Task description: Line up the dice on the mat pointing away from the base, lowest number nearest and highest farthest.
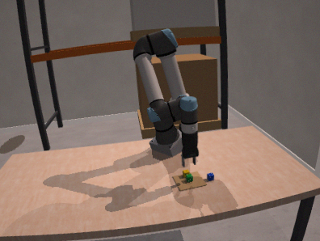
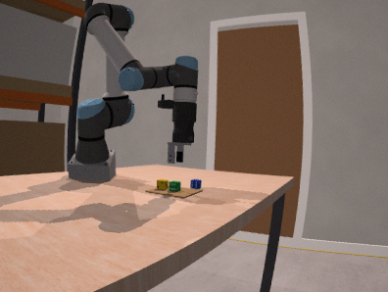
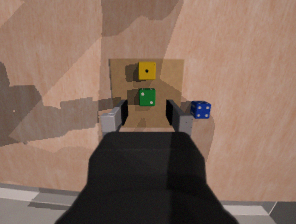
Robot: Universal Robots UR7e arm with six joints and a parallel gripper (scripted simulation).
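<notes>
A small brown mat (image 1: pixel 198 182) (image 2: pixel 186 193) (image 3: pixel 120 75) lies flat on the table. A yellow die (image 1: pixel 186 172) (image 2: pixel 162 184) (image 3: pixel 147 70) showing one pip and a green die (image 1: pixel 189 178) (image 2: pixel 174 185) (image 3: pixel 147 97) stand on it, close together but apart. A blue die (image 1: pixel 210 176) (image 2: pixel 196 183) (image 3: pixel 201 110) with several pips stands on the bare table just beside the mat's edge. My gripper (image 1: pixel 189 162) (image 2: pixel 175 158) (image 3: pixel 146 107) is open and empty. It hangs above the mat, over the green die, with clear air between the fingers and the die.
The robot's base (image 1: pixel 165 146) (image 2: pixel 91 170) stands on the table behind the mat. A metal rack (image 1: pixel 34 81) and a cardboard box (image 1: pixel 198 81) stand beyond the table. The mat's edge is close to the blue die's side.
</notes>
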